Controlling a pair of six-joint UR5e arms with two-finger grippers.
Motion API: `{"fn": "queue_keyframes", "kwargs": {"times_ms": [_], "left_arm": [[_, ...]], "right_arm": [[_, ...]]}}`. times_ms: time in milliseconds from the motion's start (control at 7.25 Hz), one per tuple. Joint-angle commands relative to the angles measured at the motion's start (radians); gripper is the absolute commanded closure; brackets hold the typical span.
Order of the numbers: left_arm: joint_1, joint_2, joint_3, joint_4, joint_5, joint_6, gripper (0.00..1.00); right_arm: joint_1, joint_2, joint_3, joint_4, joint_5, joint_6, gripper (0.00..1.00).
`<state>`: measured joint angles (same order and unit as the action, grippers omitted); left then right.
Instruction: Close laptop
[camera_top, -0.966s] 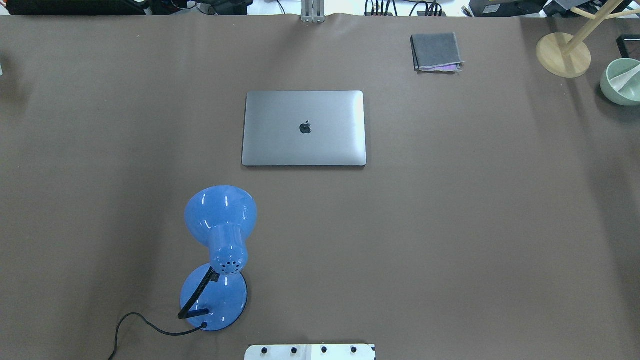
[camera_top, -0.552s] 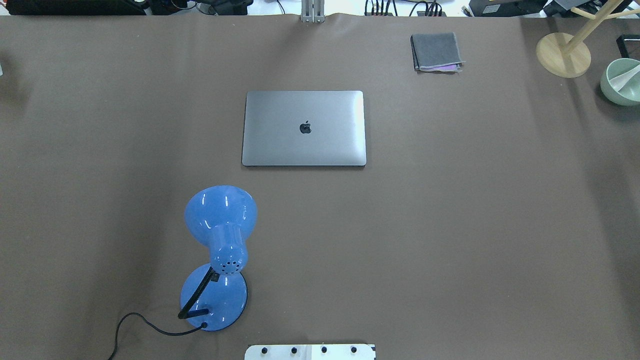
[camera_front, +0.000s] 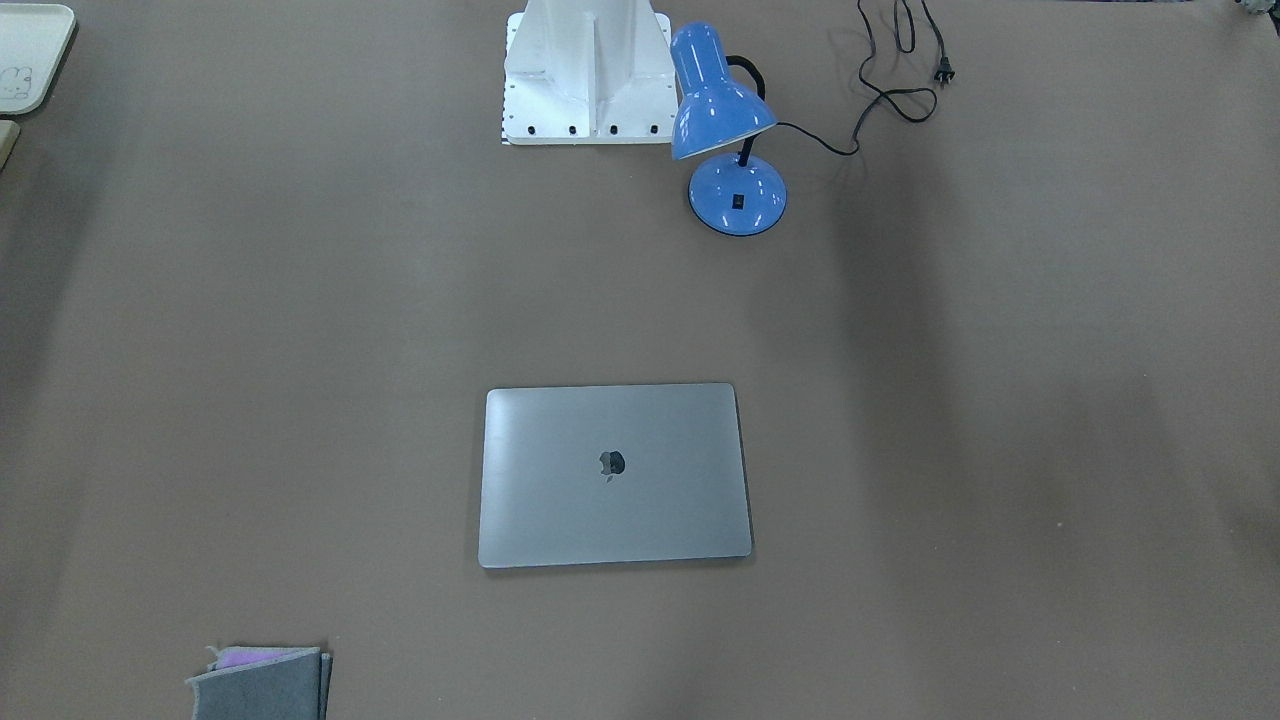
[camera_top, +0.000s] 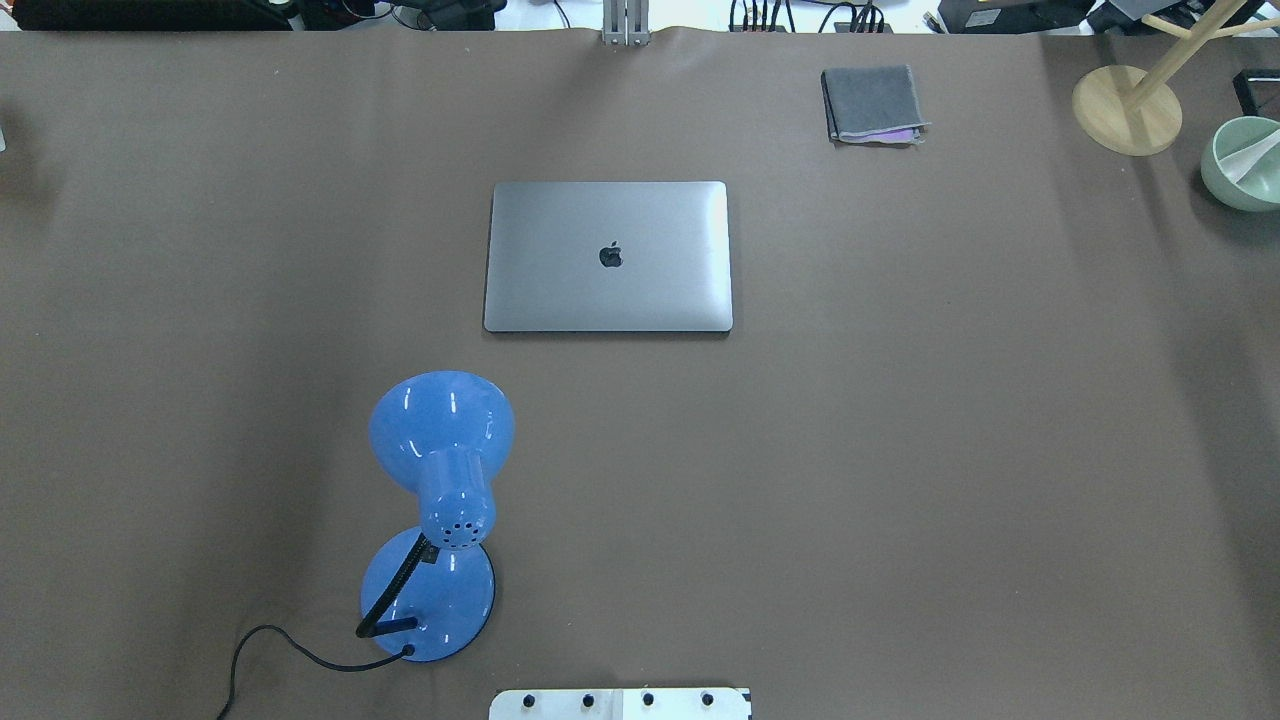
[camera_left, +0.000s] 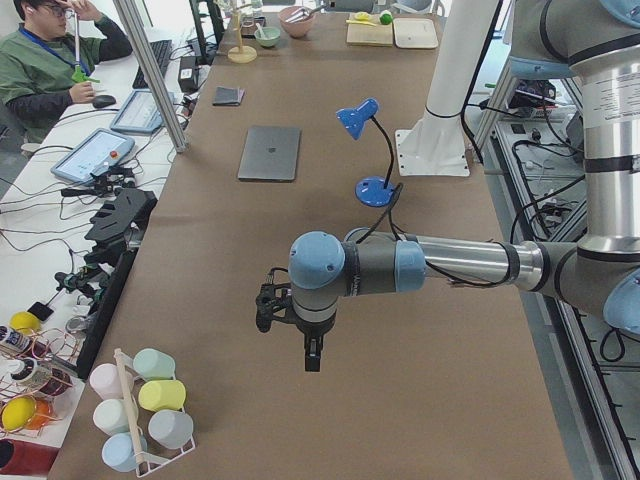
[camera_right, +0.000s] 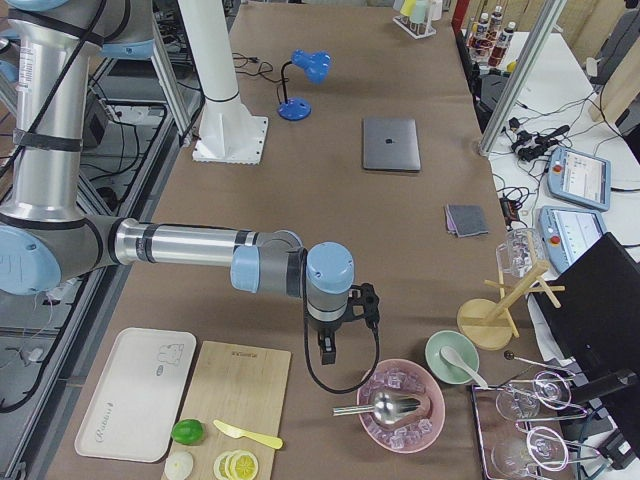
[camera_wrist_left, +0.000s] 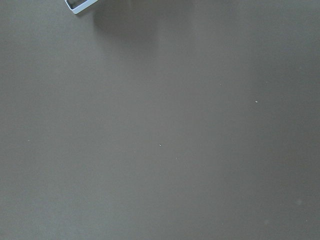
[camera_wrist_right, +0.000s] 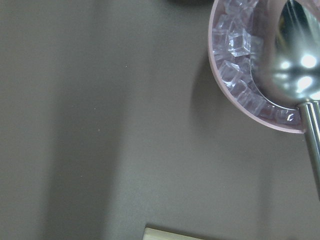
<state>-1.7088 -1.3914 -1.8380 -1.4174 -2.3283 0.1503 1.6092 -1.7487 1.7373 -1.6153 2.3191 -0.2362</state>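
The silver-grey laptop (camera_top: 608, 256) lies flat on the brown table with its lid down and the dark apple logo facing up. It also shows in the front view (camera_front: 613, 474), the left view (camera_left: 270, 152) and the right view (camera_right: 390, 143). My left gripper (camera_left: 310, 358) hangs over bare table far from the laptop, at the table's left end. My right gripper (camera_right: 327, 350) hangs near the right end. Both show only in the side views, so I cannot tell whether they are open or shut. No fingers show in the wrist views.
A blue desk lamp (camera_top: 440, 500) with a black cord stands near my base. A grey felt pouch (camera_top: 872, 103), a wooden stand (camera_top: 1127, 108) and a green bowl (camera_top: 1243, 162) are at the far right. A pink bowl of ice (camera_wrist_right: 260, 75) is beside my right gripper.
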Motion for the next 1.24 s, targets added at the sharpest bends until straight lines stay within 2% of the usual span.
{"fn": "queue_keyframes", "kwargs": {"times_ms": [0,1103], "left_arm": [[0.0,0.0,-0.003,0.0,0.003,0.0,0.02],[0.0,0.0,-0.003,0.0,0.009,-0.002,0.02]], "right_arm": [[-0.002,0.0,0.002,0.0,0.0,0.0,0.0],[-0.009,0.0,0.016,0.0,0.0,0.0,0.0]]}}
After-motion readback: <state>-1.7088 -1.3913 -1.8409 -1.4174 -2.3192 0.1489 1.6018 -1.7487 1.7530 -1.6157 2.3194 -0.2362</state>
